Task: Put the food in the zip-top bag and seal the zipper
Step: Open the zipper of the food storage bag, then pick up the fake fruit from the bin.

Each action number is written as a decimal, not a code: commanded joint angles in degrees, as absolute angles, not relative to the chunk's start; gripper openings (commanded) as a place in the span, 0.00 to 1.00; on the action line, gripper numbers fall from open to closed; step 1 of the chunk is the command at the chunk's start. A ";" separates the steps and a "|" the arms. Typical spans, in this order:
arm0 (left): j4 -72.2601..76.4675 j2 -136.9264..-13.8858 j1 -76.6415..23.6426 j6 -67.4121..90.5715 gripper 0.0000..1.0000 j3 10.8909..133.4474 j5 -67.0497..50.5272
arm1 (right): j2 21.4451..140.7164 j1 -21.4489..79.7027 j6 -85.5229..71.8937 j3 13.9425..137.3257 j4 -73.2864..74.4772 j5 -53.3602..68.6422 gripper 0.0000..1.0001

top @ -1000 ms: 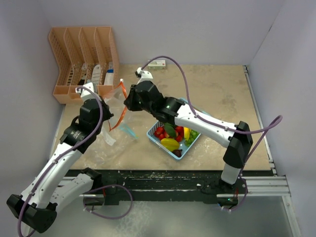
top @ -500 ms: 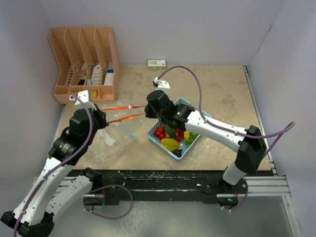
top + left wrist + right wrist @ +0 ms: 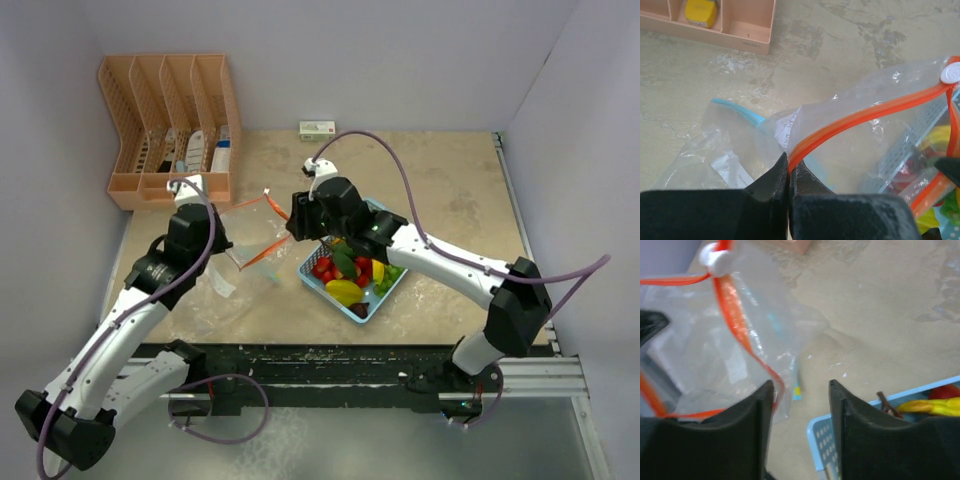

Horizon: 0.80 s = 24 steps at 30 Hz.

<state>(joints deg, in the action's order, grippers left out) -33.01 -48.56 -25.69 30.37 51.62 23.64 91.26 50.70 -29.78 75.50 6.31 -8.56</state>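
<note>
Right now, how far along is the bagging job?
Done: the bag gapes open. In hand: the left end effector pinches the orange zipper strip; the right end effector is open beside the bag. Left: all the food sits in the blue basket, none shows in the bag, zipper unsealed.

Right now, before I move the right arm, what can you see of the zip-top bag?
The zip-top bag is clear, crinkled plastic with an orange zipper strip and a white slider at one end. Its mouth gapes, the two orange tracks apart. The left gripper pinches the strip, holding the top up while the bottom sags onto the table. The right gripper stands open beside the rim; contact is unclear. No food is inside.
</note>
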 commanded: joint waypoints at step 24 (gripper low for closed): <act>-26.36 -51.13 -25.31 29.90 0.00 50.13 22.41 | 78.47 39.02 -40.74 68.57 31.11 -25.64 1.00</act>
<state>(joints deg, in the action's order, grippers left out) -28.34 -52.23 -25.61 30.41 49.91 22.70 76.66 42.96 -36.51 66.43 24.84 -20.53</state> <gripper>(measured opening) 0.007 0.995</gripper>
